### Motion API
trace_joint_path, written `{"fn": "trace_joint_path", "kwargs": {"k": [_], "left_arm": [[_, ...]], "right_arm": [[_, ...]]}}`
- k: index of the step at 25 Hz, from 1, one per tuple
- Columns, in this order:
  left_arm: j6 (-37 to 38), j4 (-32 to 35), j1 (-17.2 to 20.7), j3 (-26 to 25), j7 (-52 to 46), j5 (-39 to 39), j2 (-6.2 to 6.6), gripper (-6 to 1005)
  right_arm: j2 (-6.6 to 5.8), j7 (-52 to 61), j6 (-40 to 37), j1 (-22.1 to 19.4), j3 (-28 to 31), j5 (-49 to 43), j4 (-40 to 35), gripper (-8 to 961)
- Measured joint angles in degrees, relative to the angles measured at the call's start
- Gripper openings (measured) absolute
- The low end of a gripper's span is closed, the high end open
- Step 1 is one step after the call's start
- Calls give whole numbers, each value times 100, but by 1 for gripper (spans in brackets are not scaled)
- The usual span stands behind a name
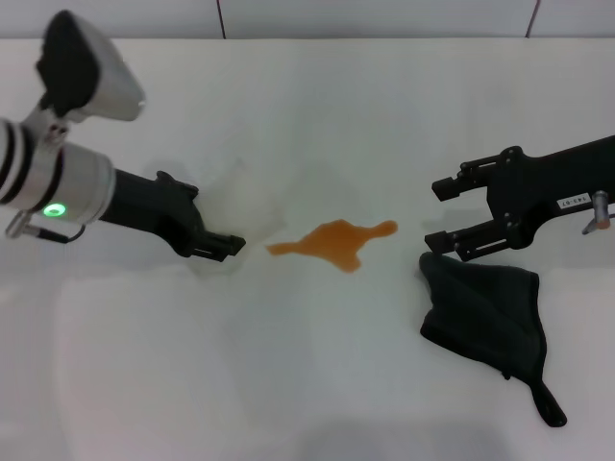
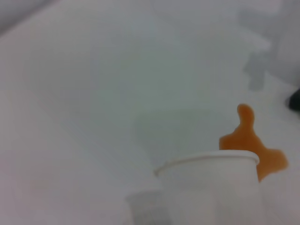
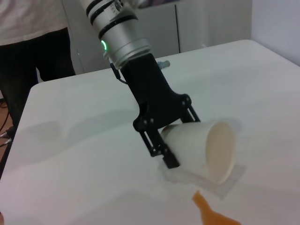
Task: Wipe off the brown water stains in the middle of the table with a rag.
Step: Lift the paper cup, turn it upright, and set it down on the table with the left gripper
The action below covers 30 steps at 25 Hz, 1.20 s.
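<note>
White and smooth, the worktop (image 1: pixel 307 384) fills our view, with the brown water stains (image 1: pixel 333 243) at its middle: an orange-brown splotch with a narrow tail and a rounded blob end. Just beside the stains on our left, the left gripper (image 3: pixel 176 140) is pinched on a white paper cup (image 3: pixel 201 151), which lies tipped with its open mouth toward the splotch; the cup's rim (image 2: pixel 206 161) shows in the left wrist view. On our right, the rag (image 1: pixel 490 322) lies crumpled, dark, apart from the stains. Above its far edge we hold the right gripper (image 1: pixel 444 213), fingers spread, pinching nothing.
</note>
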Motion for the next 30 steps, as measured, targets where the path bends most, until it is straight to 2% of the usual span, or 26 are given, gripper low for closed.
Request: {"fn": "trace_joint_path", "kwargs": {"k": [4, 7, 8, 9, 13, 20, 30], "left_arm": [[-323, -40, 520, -209, 1185, -1100, 25, 645], [-543, -537, 704, -641, 2315, -1917, 18, 632], [-543, -537, 704, -641, 2315, -1917, 18, 628], [-606, -1141, 738, -992, 3173, -2525, 54, 624], [-648, -1954, 687, -1182, 4265, -3132, 89, 621], [-1081, -3186, 316, -1175, 5144, -3618, -8, 618], [-1421, -3491, 292, -1148, 5651, -3955, -15, 615]], "right_arm": [[0, 6, 2, 19, 0, 23, 0, 744], [0, 9, 48, 31, -6, 32, 1, 744], [0, 9, 65, 43, -19, 36, 1, 744], [0, 10, 94, 56, -41, 39, 0, 744], [8, 12, 150, 129, -128, 43, 8, 744], [19, 13, 289, 241, -338, 59, 77, 744], [24, -7, 366, 209, -541, 172, 79, 744]]}}
